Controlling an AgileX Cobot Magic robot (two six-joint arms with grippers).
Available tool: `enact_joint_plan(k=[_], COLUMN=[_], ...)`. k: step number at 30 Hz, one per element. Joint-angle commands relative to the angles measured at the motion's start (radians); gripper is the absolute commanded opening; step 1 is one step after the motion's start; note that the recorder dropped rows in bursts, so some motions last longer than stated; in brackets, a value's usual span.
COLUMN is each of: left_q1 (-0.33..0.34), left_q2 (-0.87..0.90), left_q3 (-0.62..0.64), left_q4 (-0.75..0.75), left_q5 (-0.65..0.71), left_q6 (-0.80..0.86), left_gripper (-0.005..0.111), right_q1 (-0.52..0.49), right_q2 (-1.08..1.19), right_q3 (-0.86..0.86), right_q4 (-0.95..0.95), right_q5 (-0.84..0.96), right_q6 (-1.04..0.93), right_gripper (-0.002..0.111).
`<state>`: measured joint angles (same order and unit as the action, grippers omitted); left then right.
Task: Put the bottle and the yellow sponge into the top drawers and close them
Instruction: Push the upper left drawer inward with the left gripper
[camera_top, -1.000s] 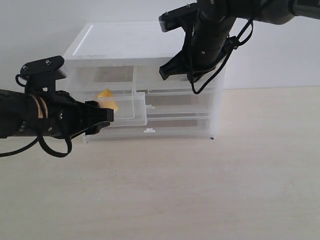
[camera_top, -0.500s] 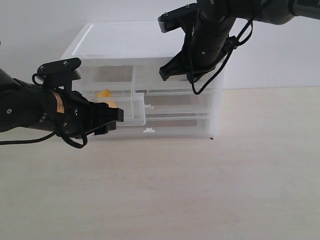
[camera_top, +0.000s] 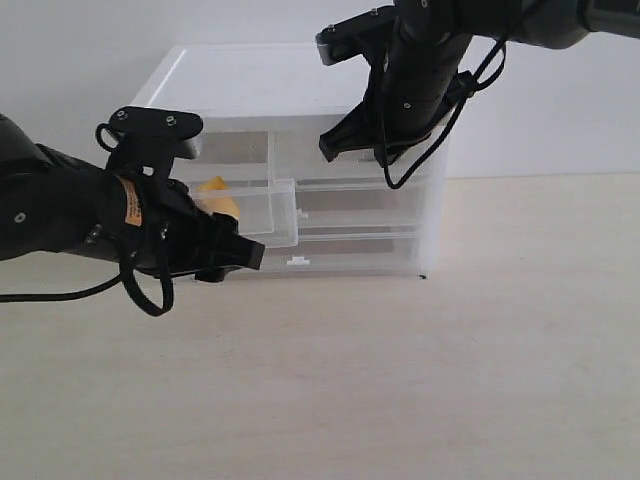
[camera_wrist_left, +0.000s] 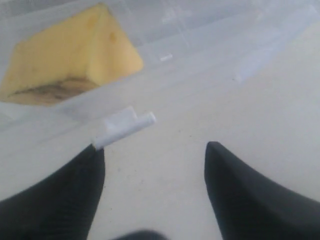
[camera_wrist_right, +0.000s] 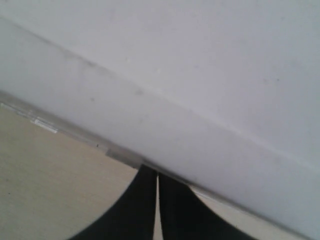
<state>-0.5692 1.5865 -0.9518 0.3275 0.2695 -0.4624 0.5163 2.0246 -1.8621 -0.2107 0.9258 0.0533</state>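
Note:
The yellow sponge lies inside the left one of the top drawers, which stands pulled out of the white-topped cabinet. My left gripper is open just in front of that drawer, with nothing between its fingers. One finger is right beside the drawer's white tab handle. The right top drawer is pushed in. My right arm hangs over the cabinet's right front. My right gripper is shut and empty, its tips against the cabinet's edge. The bottle is out of view.
Two full-width translucent drawers sit closed below the top row, each with a small white handle. The light wooden table stretches in front of and to the right of the cabinet. A white wall stands behind.
My left arm has swung right and a little down along the open drawer's front. The drawer, the sponge and my right arm have stayed about where they were.

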Motion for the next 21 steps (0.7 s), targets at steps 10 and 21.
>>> enact_joint_plan(k=[10,21], left_q1=[0.06,0.111], left_q2=[-0.021,0.028], left_q3=[0.033,-0.013], left_q4=[0.013,0.013], left_q5=[-0.151,-0.253], left_q6=[-0.06,-0.069], left_gripper=[0.056,0.056], right_q1=[-0.009,-0.009], right_q2=[0.009,0.009], right_q3=[0.002,0.002], right_q4=[-0.019,-0.02], right_q5=[0.005,-0.002], right_q6=[-0.007,-0.011], right_gripper=[0.0,0.0])
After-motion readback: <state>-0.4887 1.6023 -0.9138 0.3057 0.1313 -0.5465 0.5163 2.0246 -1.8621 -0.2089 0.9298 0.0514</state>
